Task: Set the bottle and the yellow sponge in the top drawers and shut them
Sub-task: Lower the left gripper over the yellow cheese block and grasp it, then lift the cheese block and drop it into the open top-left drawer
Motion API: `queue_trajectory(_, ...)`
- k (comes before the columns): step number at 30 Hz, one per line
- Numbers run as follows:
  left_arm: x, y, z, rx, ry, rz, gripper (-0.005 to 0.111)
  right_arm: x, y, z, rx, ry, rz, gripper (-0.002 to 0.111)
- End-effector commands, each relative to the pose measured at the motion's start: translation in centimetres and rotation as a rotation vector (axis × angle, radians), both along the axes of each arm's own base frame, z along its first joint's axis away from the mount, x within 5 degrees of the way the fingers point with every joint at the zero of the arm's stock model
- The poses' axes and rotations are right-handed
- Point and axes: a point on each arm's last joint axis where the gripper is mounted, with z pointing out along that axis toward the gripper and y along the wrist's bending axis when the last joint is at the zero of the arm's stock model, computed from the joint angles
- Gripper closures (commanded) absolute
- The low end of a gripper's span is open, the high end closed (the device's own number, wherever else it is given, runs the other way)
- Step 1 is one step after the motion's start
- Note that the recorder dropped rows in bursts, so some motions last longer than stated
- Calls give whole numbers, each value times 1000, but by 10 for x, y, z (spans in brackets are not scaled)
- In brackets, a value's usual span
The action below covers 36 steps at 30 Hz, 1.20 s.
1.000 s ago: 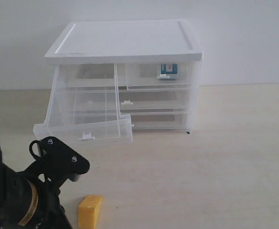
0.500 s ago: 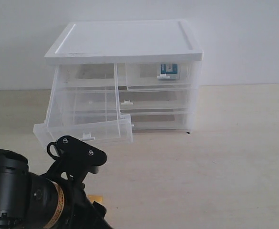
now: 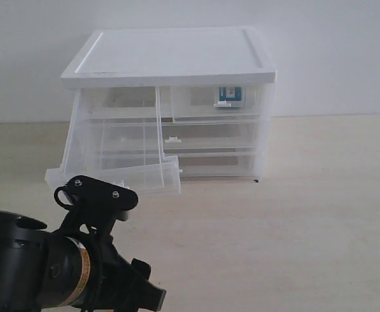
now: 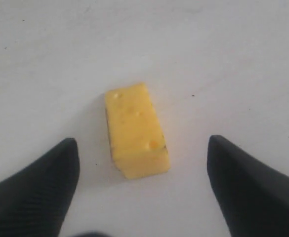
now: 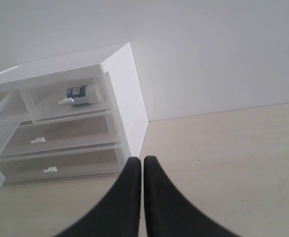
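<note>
A yellow sponge (image 4: pixel 136 131), black left pincer (image 4: pixel 142 143), white-topped clear cabinet (image 3: pixel 170 55).

We watch the black left arm (image 3: pixel 53 276) swing in under the sagging, pulled-out clear plastic top-left drawer (image 3: pixel 144 179). A second ago its black bracket (image 3: pixel 97 195) with two screws sat lower, below that drawer's front; now it has risen to overlap the front's lower corner. The small yellow foam sponge (image 4: pixel 136 129), earlier plain on the table in front of the drawer, is now covered by the arm in the exterior view (only the left wrist camera shows it).
</note>
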Motion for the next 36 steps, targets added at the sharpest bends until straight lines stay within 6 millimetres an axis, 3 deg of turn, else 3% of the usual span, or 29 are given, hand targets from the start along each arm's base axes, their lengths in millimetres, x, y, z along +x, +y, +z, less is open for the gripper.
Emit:
queue_trajectory(1,3,-4,-11,20,1,15,38,0,0,0,-7,-3,-3,108)
queue_trajectory(6,6,-5,-22,48,2,23,40,0,0,0,-3,-2,-3,108)
queue_trajectory(9,7,-5,-27,60,1,26,47,0,0,0,-3,-2,-3,108)
queue_trajectory(20,15,-2,-31,43,14,20,102,0,0,0,-3,-2,-3,108)
queue_trajectory(30,6,-10,-22,-43,52,-68,103,0,0,0,-3,-2,-3,108)
queue_trajectory(36,-18,-14,12,-41,23,-220,103,0,0,0,-3,-6,-2,108)
